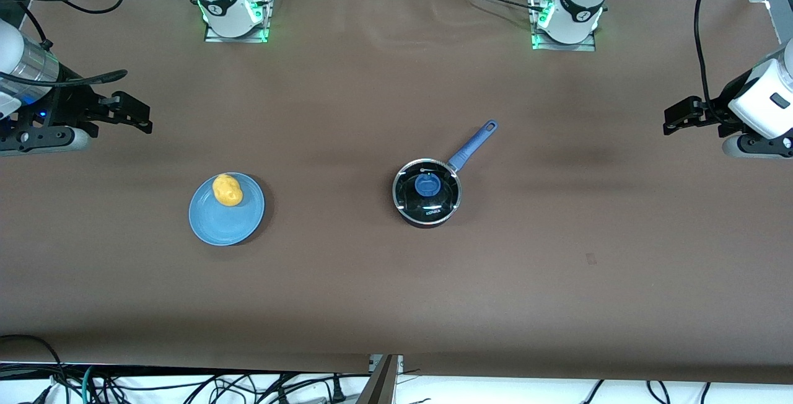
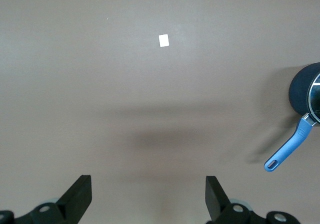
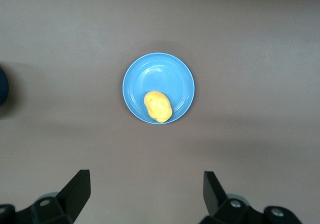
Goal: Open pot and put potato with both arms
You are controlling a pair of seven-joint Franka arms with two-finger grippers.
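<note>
Your right gripper is hanging over the counter at its own end, jaws spread, empty. The potato is lying on the plate (its wrist view centres it). The pot is sitting mid-counter, lidded. Your left gripper is waiting, jaws spread, glimpsing only the pot's edge.

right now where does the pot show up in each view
Front view: the pot stands mid-table, lid on, nearer the left arm's end than the plate.
Left wrist view: only part of it shows, cut by the picture's edge.
Right wrist view: not clearly in it.
Shared landmark: its blue handle.
</note>
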